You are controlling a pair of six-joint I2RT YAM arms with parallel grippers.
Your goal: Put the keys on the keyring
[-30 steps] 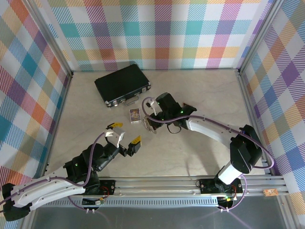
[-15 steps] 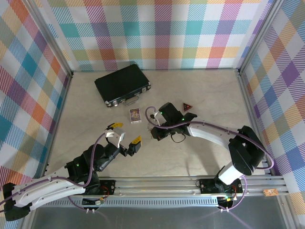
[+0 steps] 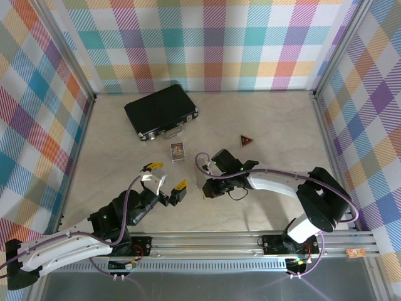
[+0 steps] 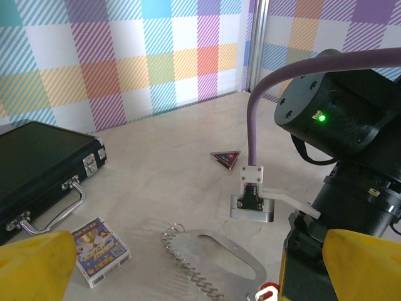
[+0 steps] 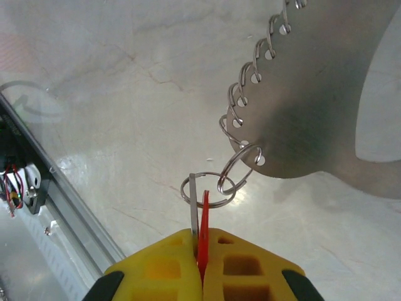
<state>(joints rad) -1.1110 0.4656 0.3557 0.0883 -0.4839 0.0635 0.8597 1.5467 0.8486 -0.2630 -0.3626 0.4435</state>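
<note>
Right wrist view: the right gripper [image 5: 202,241] has its jaws clenched on the small silvery metal key with a red tag [image 5: 194,213], whose ring overlaps an end ring of the silvery metal keyring [image 5: 313,94] lying on the pale worktop [image 5: 94,94]. The left gripper [image 3: 165,179] has its jaws released.

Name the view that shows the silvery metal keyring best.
Left wrist: nearly the whole thin silvery metal keyring, with its ring row, lies in plain sight. Right wrist crops the keyring to one ringed edge; top external shows it small and pale.
</note>
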